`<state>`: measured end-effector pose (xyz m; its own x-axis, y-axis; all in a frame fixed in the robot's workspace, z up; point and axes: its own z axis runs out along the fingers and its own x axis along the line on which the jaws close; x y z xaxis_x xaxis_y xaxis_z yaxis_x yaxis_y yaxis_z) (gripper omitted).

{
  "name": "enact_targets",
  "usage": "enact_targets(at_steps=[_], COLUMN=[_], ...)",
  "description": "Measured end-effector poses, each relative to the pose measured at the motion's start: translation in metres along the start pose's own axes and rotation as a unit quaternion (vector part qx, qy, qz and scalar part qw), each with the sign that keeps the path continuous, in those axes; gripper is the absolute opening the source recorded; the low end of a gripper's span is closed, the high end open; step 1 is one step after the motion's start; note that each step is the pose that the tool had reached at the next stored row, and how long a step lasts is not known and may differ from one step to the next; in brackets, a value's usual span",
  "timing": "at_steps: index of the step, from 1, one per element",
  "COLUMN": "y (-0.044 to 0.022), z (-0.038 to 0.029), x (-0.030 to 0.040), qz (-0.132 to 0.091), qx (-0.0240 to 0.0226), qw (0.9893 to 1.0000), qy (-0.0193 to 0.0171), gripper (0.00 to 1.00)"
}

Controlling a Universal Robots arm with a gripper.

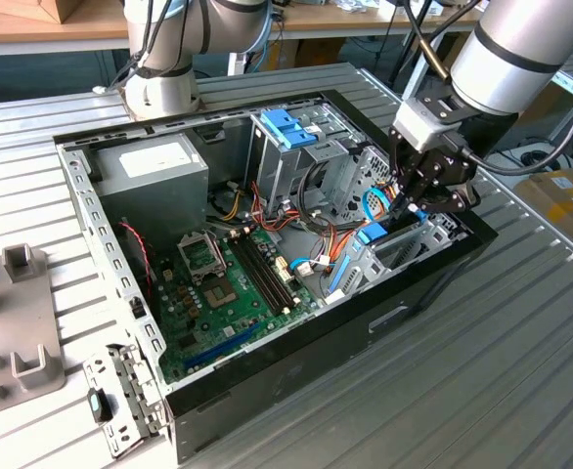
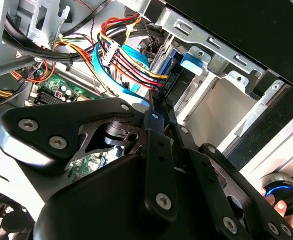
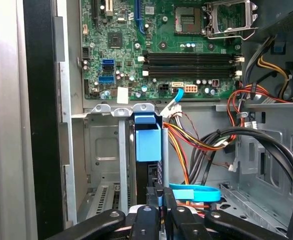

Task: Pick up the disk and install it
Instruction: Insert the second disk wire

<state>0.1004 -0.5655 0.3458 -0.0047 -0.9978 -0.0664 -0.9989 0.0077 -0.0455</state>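
Observation:
The disk [image 3: 147,142] stands on edge in the metal drive bay [image 3: 102,150] at the front corner of the open computer case [image 1: 296,366]. Its blue carrier frame [image 1: 373,233] points toward the motherboard. In the second wrist view the blue carrier [image 2: 192,60] sits between the bay's silver rails. My gripper [image 1: 416,207] hangs over the bay at the exterior view's right. Its black fingers [image 3: 159,192] are closed narrowly on the disk's near edge. The disk's label is hidden.
A green motherboard [image 1: 223,283] fills the case floor. A grey power-supply box [image 1: 150,166] sits at the back, beside a drive cage with a blue handle [image 1: 286,127]. Coloured cables [image 3: 196,140] and a blue data cable [image 3: 194,192] run close beside the bay. A grey fixture [image 1: 13,322] lies at the exterior view's left.

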Motion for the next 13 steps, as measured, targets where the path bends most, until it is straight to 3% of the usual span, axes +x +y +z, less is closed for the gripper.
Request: enact_targets(at_steps=[13], y=[0.0003], z=[0.0051], x=[0.0005], qz=[0.0], qx=[0.0], qw=[1.0], qy=[-0.0006], gripper=[0.16])
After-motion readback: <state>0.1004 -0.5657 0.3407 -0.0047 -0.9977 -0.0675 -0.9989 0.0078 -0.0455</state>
